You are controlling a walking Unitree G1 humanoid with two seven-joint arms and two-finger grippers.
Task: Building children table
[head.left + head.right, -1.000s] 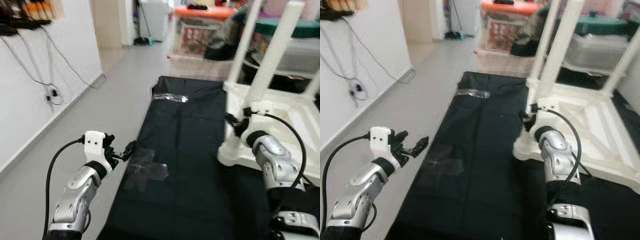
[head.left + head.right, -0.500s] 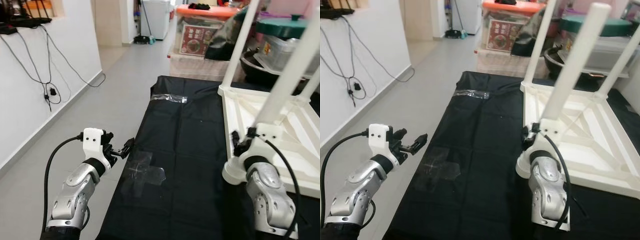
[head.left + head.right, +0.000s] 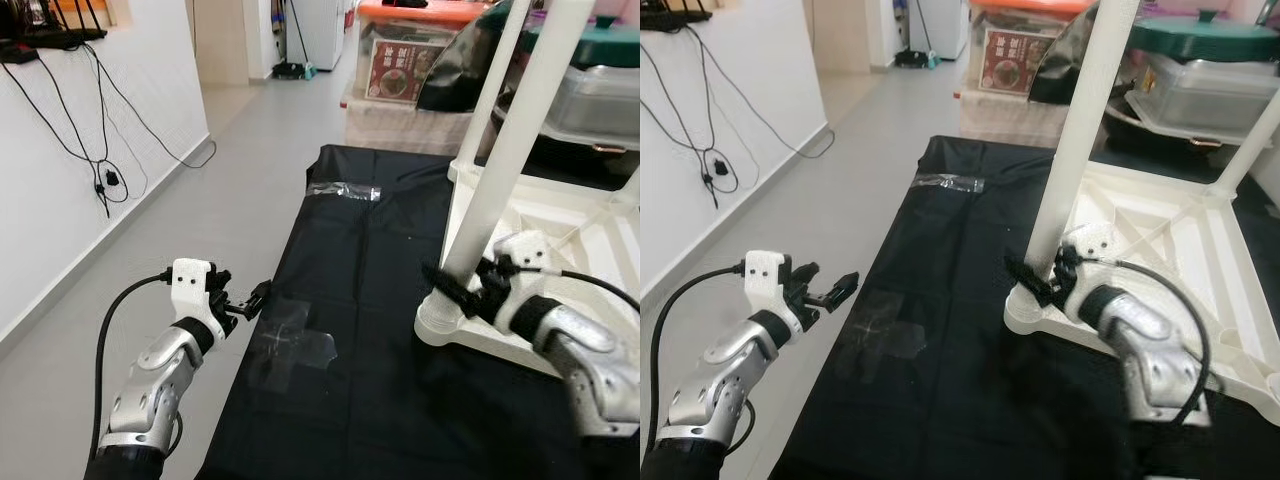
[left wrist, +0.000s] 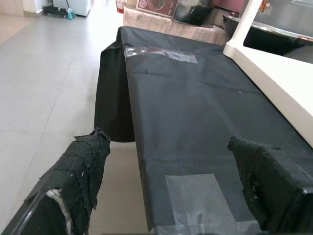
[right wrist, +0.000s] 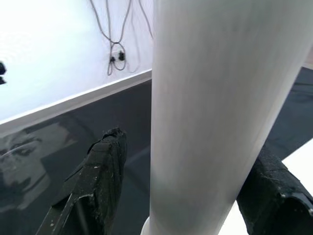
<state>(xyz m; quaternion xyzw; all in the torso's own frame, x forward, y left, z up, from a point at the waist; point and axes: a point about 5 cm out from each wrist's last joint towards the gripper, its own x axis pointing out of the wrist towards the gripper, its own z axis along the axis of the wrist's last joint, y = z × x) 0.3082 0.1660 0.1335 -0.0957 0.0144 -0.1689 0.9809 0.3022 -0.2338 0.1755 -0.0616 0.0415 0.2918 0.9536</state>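
Note:
A white children's table (image 3: 560, 215) lies upside down on a black cloth-covered surface (image 3: 370, 300), its legs pointing up. My right gripper (image 3: 455, 290) is at the base of the near leg (image 3: 510, 140). In the right wrist view the gripper (image 5: 195, 147) is open, with one black finger (image 5: 102, 171) on each side of the leg (image 5: 210, 98) and a gap on the one side. My left gripper (image 3: 252, 298) hovers open and empty at the cloth's left edge, next to a clear tape patch (image 3: 295, 345). The left wrist view shows its two padded fingers (image 4: 83, 171) spread wide at the cloth's edge.
Storage boxes with an orange lid (image 3: 415, 60) and a pot with a teal lid (image 3: 600, 40) stand behind the table. On the left a white wall with hanging cables (image 3: 100, 180) runs along the grey floor (image 3: 240, 170). Another strip of tape (image 3: 345, 192) lies on the far part of the cloth.
My right arm has swung out to the right, and its fingers now reach leftward around the near leg's base. The left arm has hardly moved. The camera has shifted a little.

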